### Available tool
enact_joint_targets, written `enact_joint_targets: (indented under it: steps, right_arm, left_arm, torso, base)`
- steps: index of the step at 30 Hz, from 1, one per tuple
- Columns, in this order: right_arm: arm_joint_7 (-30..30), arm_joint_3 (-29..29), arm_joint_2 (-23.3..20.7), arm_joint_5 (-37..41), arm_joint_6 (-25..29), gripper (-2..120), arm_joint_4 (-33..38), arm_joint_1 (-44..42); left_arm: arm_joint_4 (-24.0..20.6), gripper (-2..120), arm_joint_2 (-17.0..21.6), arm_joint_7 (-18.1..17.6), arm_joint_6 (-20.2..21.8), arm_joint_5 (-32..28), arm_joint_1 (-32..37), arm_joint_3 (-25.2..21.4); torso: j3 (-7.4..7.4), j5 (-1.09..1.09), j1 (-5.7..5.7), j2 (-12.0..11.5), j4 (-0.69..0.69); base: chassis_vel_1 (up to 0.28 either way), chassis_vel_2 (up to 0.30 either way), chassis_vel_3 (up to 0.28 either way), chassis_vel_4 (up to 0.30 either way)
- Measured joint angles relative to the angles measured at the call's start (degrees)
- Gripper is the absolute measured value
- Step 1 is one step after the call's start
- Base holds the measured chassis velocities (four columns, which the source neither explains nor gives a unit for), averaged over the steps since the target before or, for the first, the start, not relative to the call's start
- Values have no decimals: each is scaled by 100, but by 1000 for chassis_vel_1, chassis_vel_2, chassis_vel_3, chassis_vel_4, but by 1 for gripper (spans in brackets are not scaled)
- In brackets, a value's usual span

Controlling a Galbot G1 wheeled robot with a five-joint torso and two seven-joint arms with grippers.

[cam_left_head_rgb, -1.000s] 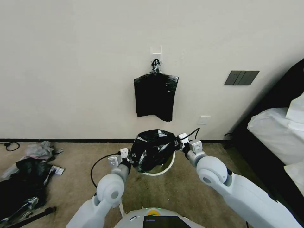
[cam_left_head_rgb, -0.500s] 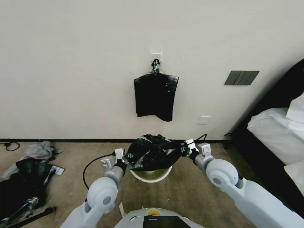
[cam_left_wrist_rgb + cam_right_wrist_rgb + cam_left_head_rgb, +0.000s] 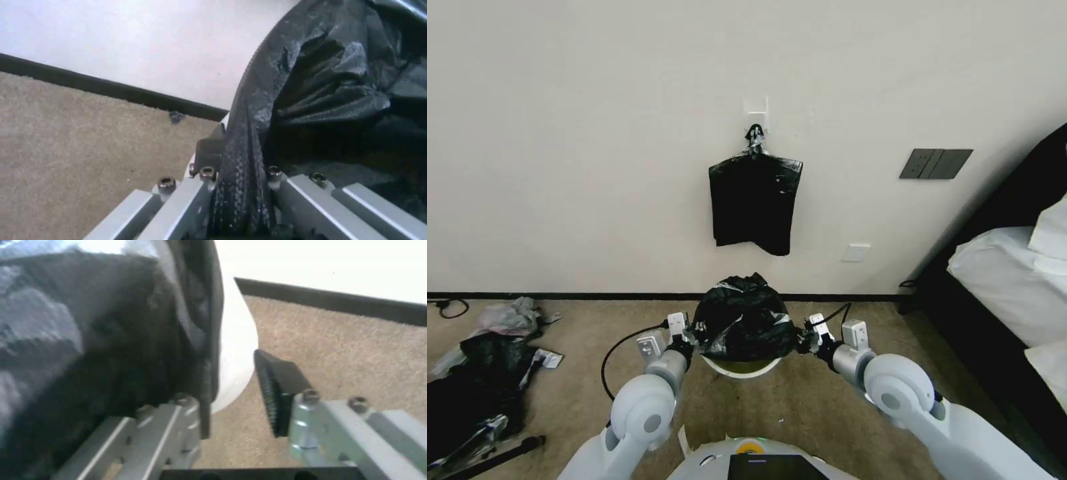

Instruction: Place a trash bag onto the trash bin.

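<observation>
The glossy black trash bag [image 3: 740, 320] sits bunched over the cream-white trash bin [image 3: 740, 369], and just the bin's front rim peeks out beneath it. At the bag's left side my left gripper [image 3: 687, 335] is shut on a fold of the trash bag [image 3: 311, 83], pinched tight between its fingers [image 3: 202, 196]. My right gripper [image 3: 802, 340] is at the bin's right side and open. Its black pad [image 3: 273, 390] stands off the bin's white wall [image 3: 236, 350], which fills the gap, while the other finger lies against the bag [image 3: 89, 350].
A flat sheaf of black bags [image 3: 754, 203] hangs from a wall hook above the bin. A heap of black and grey litter [image 3: 474, 373] lies on the carpet at far left. A bed [image 3: 1014, 280] lines the right side. A cable [image 3: 617, 347] loops by my left arm.
My right gripper has moved inward and down to the bin's side, and the stretched bag has drawn in narrower and settled over the bin. The left gripper has barely moved.
</observation>
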Motion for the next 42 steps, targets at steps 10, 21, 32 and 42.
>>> enact_joint_targets:
  steps: [10,21,32,42]
  right_arm:
    - [-17,1144,-240,-337,410,68,382,-638]
    - [-1187,2298,-555,-1214,1381,100,1107,-1338]
    - [-2114,703,-1015,-2268,1967,100,628,220]
    - [-2465,45,-1145,-3487,2355,100,89,513]
  left_arm:
    - [49,1,87,5,15,-70,-54,-123]
    - [110,1,321,83,180,-132,-186,-153]
    - [-230,1,770,701,490,377,72,-43]
    - [-301,1,869,824,618,569,98,27]
  torso:
    - [0,-1,0,0,-1]
    - [0,0,0,0,-2]
    - [0,1,0,0,0]
    - [0,0,1,0,0]
  base:
    - [0,0,0,0]
    - [0,0,0,0]
    - [0,0,0,0]
    - [0,0,0,0]
